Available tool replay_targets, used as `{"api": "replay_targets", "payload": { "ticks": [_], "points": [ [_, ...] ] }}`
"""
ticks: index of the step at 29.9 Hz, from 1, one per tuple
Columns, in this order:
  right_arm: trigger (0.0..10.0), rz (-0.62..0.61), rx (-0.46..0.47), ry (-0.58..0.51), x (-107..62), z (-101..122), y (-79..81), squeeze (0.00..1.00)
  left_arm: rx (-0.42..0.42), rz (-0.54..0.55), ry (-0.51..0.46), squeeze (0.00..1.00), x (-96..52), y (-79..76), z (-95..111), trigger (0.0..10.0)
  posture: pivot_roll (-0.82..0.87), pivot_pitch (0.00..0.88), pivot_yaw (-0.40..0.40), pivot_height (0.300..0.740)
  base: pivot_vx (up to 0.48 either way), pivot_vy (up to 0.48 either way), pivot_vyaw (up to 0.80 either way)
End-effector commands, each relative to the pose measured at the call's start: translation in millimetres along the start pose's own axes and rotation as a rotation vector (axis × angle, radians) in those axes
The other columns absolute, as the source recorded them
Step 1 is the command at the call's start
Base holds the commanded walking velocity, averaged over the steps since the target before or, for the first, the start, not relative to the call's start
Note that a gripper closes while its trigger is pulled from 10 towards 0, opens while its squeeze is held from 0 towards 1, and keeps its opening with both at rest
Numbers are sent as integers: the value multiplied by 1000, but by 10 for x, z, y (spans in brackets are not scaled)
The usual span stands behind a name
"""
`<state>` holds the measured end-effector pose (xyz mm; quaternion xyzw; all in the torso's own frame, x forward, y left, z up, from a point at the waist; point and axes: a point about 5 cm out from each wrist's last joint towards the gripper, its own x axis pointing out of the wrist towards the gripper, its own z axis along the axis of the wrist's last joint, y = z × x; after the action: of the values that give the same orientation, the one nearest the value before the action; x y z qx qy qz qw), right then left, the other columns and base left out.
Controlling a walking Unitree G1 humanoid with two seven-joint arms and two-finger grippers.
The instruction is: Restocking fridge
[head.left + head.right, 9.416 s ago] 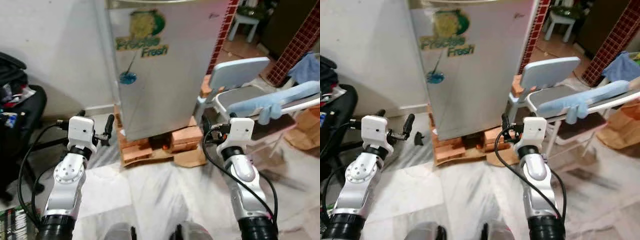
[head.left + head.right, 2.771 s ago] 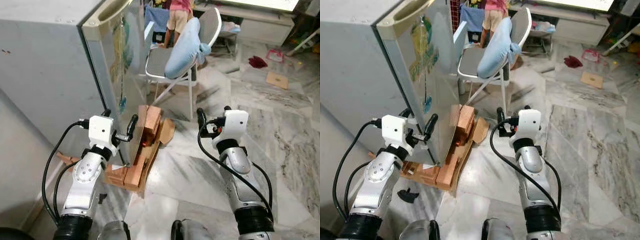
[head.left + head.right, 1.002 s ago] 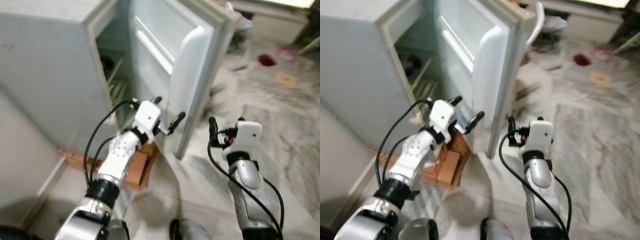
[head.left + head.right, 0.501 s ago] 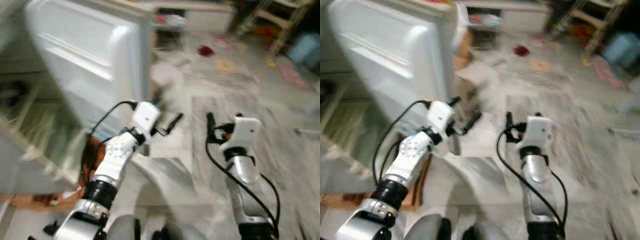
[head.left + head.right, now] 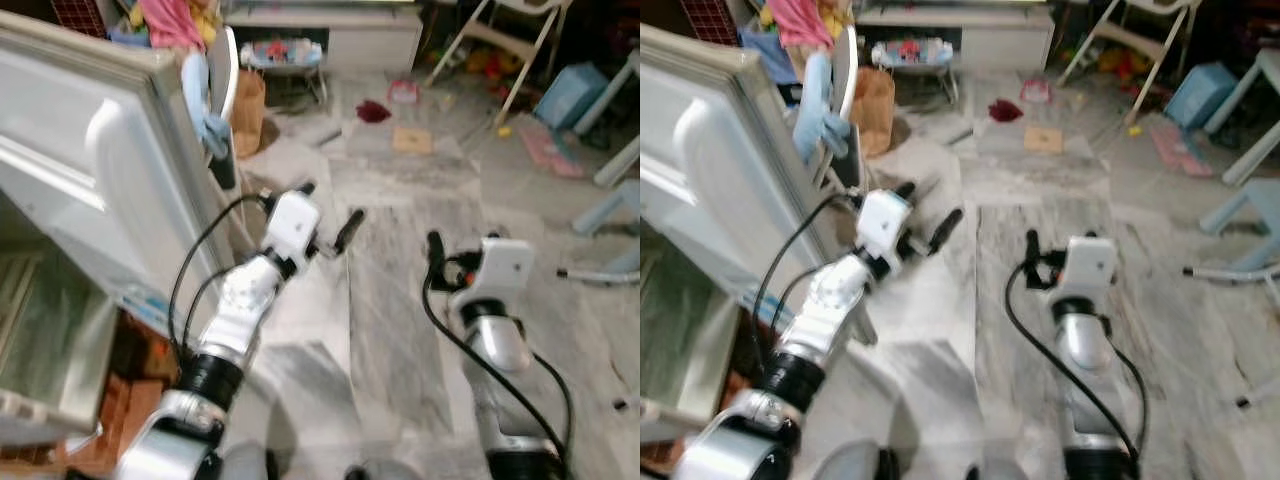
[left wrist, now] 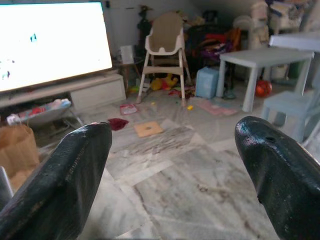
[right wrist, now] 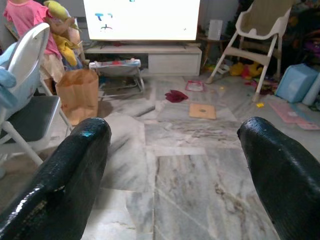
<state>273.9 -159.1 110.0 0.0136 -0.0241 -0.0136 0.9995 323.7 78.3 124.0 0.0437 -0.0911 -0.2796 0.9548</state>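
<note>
From the left eye we see the fridge (image 5: 60, 330) at our left with its door (image 5: 90, 170) swung wide, so opening it looks done; no stock is in hand, and fetching and shelving all seems left to do. Our left gripper (image 5: 325, 215) is raised over the marble floor (image 5: 400, 300) just off the door's edge, fingers spread and empty; our right gripper (image 5: 450, 262) hangs level with it, and its fingers are apart too. One chair (image 5: 222, 90) draped with a blue cloth (image 5: 200, 95) stands behind the door, one brown bag (image 5: 248, 110) beside it. The right eye shows the same scene, with one blue stool (image 5: 1250, 205) at the far right. The left wrist looks between two released fingers (image 6: 55, 185) at one bright TV (image 6: 52, 42), one high chair (image 6: 162, 47) and one pale table (image 6: 265, 57). The right wrist, fingers (image 7: 55, 185) likewise wide and holding nothing, faces the TV, the bag and one cardboard square (image 7: 202, 110) on the floor.
</note>
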Motion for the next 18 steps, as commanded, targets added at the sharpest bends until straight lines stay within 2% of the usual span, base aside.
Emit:
{"api": "replay_targets", "payload": {
  "ticks": [1,3,4,6,7,9,13,14,16,17,18],
  "points": [
    [10000,-36,-16,5,-13,-14,-112,0,-14,-67,-23,0,3,-121,51,10000,-27,81,-26,740,0,0,0],
    [10000,-35,-14,6,-16,-18,-114,0,-25,-157,-3,0,-112,-190,19,10000,-28,82,-22,740,0,0,0],
    [10000,-35,-14,6,-16,-18,-114,0,-25,-157,-3,0,-112,-190,19,10000,-28,82,-22,740,0,0,0],
    [10000,-14,-16,1,-19,-13,-104,0,-44,-259,43,0,-359,-234,-22,10000,-28,84,-20,740,0,0,0],
    [10000,-14,-16,1,-19,-13,-104,0,-44,-259,43,0,-359,-234,-22,10000,-28,84,-20,740,0,0,0],
    [10000,-15,-20,4,-24,-18,-116,0,-56,-218,60,0,-555,-146,-18,10000,-16,89,-20,740,0,0,0],
    [10000,-8,-17,12,-20,-36,-125,0,-35,-41,55,0,-794,71,8,10000,2,91,-24,740,0,0,0],
    [10000,5,-18,13,-4,-43,-108,0,-5,161,61,0,-951,261,-20,10000,12,89,-24,740,0,0,0],
    [10000,11,-19,13,5,-47,-100,0,-6,248,70,0,-1033,336,-39,10000,14,87,-25,740,0,0,0],
    [10000,13,-20,12,15,-44,-96,0,-11,337,80,0,-1098,415,-62,10000,16,85,-26,740,0,0,0],
    [10000,20,-24,8,33,-36,-89,0,-50,468,109,0,-1239,530,-110,10000,18,83,-28,740,0,0,0]
  ]
}}
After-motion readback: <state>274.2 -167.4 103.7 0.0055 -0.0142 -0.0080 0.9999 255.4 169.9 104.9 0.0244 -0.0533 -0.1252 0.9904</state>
